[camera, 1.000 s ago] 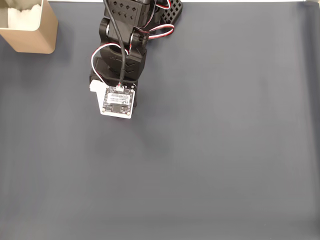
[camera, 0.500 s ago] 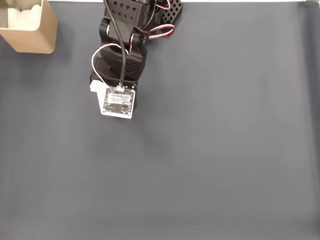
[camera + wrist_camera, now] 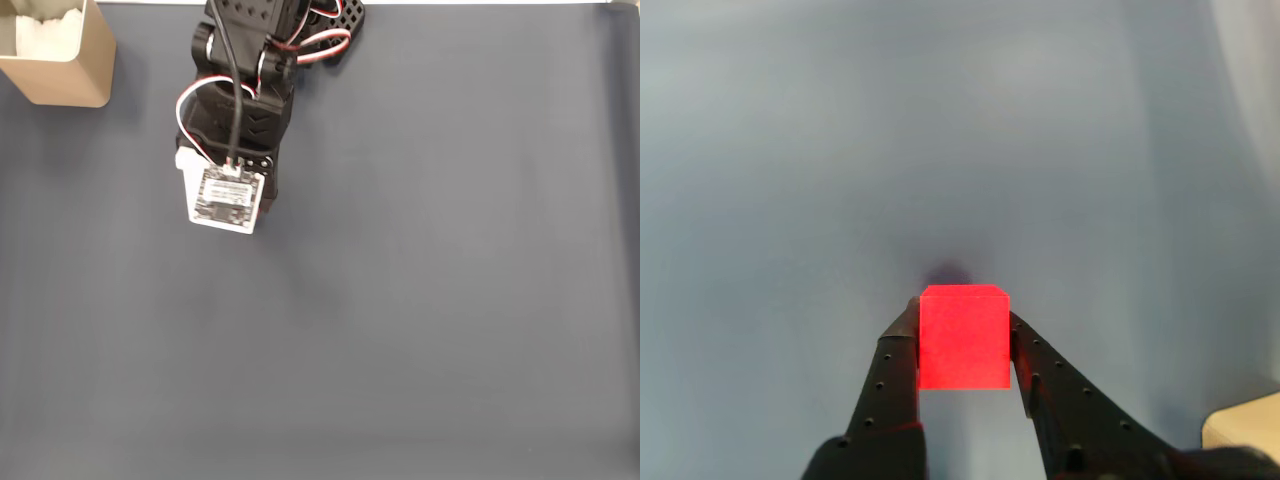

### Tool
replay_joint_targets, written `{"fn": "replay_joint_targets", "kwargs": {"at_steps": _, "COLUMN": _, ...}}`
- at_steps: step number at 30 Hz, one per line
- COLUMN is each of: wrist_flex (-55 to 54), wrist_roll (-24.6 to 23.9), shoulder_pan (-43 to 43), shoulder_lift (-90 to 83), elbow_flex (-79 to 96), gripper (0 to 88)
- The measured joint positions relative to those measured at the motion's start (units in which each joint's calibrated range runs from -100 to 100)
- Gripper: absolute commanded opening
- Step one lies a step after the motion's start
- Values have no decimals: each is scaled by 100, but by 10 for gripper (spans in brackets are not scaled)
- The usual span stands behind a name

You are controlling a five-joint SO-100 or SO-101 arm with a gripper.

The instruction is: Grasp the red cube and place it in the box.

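Note:
In the wrist view the red cube (image 3: 963,336) is clamped between my gripper's (image 3: 963,325) two black fingers, held above the grey mat with a small shadow beneath it. The fixed view shows my arm from above, its wrist camera board (image 3: 225,199) covering the gripper and the cube. The tan box (image 3: 62,52) with white lining stands at the top left corner of the fixed view, well to the left of the arm.
The dark grey mat (image 3: 420,300) covers the whole table. The arm's base (image 3: 300,20) sits at the top edge. A pale edge (image 3: 1240,425) shows at the wrist view's lower right.
The arm has swung slightly left and up in the fixed view, towards the box; the camera board moved some 15 pixels.

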Motion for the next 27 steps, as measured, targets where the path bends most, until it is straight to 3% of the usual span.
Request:
{"fn": "replay_joint_targets", "kwargs": {"at_steps": 11, "wrist_flex": 1702, "wrist_roll": -337, "shoulder_pan": 230, "shoulder_lift": -69, "elbow_flex": -1591, "gripper": 0}}
{"fn": "replay_joint_targets", "kwargs": {"at_steps": 27, "wrist_flex": 2188, "wrist_roll": -674, "shoulder_pan": 1105, "shoulder_lift": 61, "elbow_flex": -2640, "gripper": 0}}
